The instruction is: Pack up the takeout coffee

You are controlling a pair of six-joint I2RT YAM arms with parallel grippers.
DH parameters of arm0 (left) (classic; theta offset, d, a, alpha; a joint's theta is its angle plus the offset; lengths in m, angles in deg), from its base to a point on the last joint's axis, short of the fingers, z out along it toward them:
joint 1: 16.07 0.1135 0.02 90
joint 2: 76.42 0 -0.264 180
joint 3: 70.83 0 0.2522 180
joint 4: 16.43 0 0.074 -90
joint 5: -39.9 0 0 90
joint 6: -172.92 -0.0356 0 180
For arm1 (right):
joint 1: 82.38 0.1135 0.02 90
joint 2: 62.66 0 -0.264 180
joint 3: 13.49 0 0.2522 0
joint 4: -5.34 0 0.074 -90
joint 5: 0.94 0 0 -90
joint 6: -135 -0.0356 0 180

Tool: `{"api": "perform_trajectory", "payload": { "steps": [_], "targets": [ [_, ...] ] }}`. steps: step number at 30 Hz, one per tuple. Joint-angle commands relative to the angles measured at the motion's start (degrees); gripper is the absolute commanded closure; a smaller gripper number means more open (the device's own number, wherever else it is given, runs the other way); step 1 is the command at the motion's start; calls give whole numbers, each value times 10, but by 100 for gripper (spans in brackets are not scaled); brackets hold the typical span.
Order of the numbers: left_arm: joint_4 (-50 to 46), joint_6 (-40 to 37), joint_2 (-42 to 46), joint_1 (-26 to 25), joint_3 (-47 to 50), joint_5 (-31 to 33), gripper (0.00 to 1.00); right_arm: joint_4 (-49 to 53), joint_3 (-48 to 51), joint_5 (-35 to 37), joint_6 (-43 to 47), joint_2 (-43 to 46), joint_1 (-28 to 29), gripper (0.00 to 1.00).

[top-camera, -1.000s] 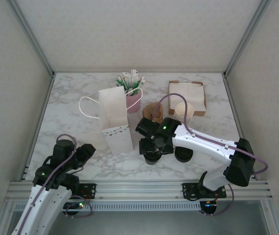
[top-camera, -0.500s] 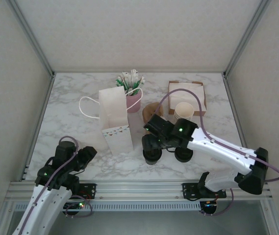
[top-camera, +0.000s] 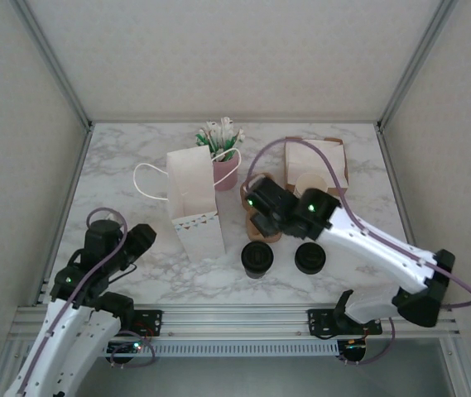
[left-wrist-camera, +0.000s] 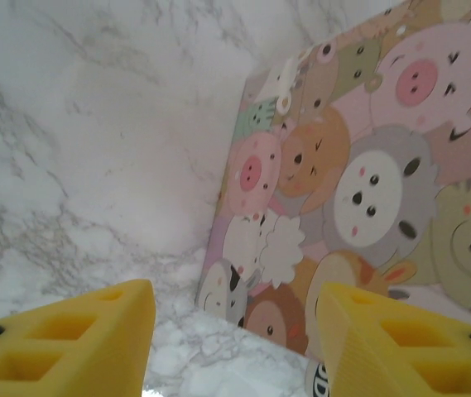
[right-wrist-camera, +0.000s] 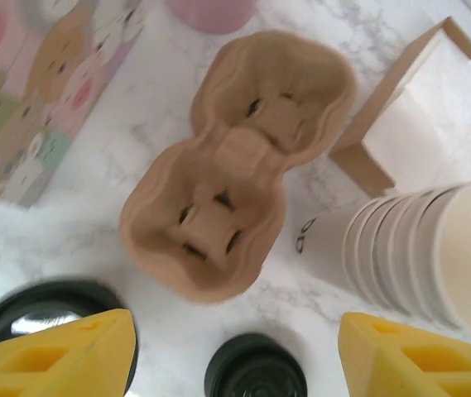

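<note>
The takeout coffee (top-camera: 257,259), a black-lidded cup, stands on the marble table in front of the paper bag (top-camera: 194,203). In the right wrist view its lid (right-wrist-camera: 40,314) shows at the lower left, partly behind a yellow finger. My right gripper (top-camera: 261,217) hovers open over the brown two-cup carrier (right-wrist-camera: 235,165), its jaws (right-wrist-camera: 235,324) holding nothing. My left gripper (top-camera: 140,240) is raised at the near left, open and empty (left-wrist-camera: 235,298), facing the cartoon-animal side of the bag (left-wrist-camera: 359,165).
A low black lid stack (top-camera: 309,258) sits right of the coffee, also in the right wrist view as black lids (right-wrist-camera: 256,372). A stack of lidless cups (top-camera: 309,186), a napkin box (top-camera: 318,161) and a pink pot of white flowers stand behind.
My right gripper has left the lidded cup and moved back over the carrier, its jaws narrowing somewhat. The cup stays on the table. My left arm shifted slightly.
</note>
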Motion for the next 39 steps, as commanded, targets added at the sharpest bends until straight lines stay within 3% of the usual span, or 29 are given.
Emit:
{"api": "perform_trajectory", "payload": {
  "steps": [1,5,11,24,39],
  "targets": [
    [1,-12,-51,-5,-36,50,44,45,-68,-43,-77,-68,-65,35],
    [-13,-13,-102,-5,-66,75,43,60,-102,-52,-190,-143,-75,37],
    [-12,-14,-102,-5,-86,96,40,-12,-58,-58,-248,-157,-81,43],
    [-31,-6,-26,-6,-101,178,36,-60,-34,-25,-224,-210,-87,46],
    [-36,0,-11,-6,-97,176,34,-90,-20,-15,-216,-251,-89,45]
  ]
}}
